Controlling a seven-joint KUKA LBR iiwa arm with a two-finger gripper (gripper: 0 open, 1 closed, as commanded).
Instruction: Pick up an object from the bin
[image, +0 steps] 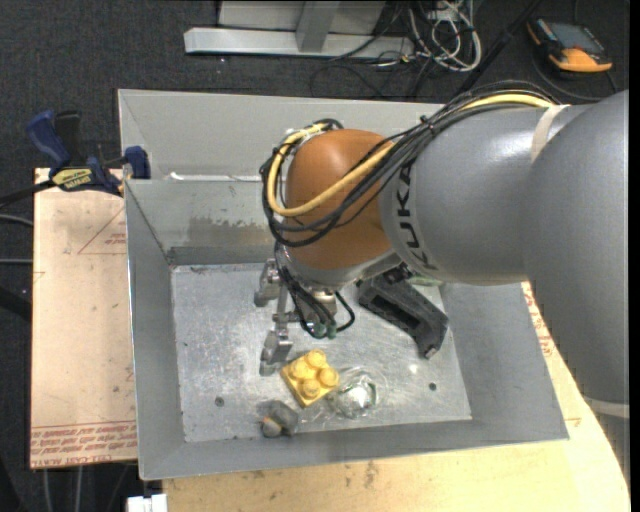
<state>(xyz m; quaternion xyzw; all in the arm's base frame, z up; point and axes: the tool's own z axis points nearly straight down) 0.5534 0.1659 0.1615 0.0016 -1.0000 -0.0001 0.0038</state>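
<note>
grey metal bin (150, 300): sloped walls on the left, top and bottom of the frame enclose a flat floor. the left quarter of the floor is bare, giving open room there. the contents lie low in the frame, near the bottom wall. a yellow block (308, 376) with rounded studs on top sits at lower centre of the floor. a clear plastic piece (356, 395) lies just right of it, touching or nearly so. a small grey-brown lump (273, 424) rests at the foot of the bottom wall, below and left of the block and apart from it. a black angled part (405, 308) lies right of centre, well apart from the block and partly under the arm. the arm (500, 180) enters from the right and fills the upper right of the frame, with its orange cover (330, 190) and looped cables (300, 215) over the middle of the bin. the hand (275, 352) points down at the floor, its tip just left of the yellow block and close above it. contact with the block cannot be confirmed. whether the hand is open or closed cannot be told, and nothing is seen gripped in it. the upper part of the right wall and the upper right part of the floor are hidden by the arm.
</note>
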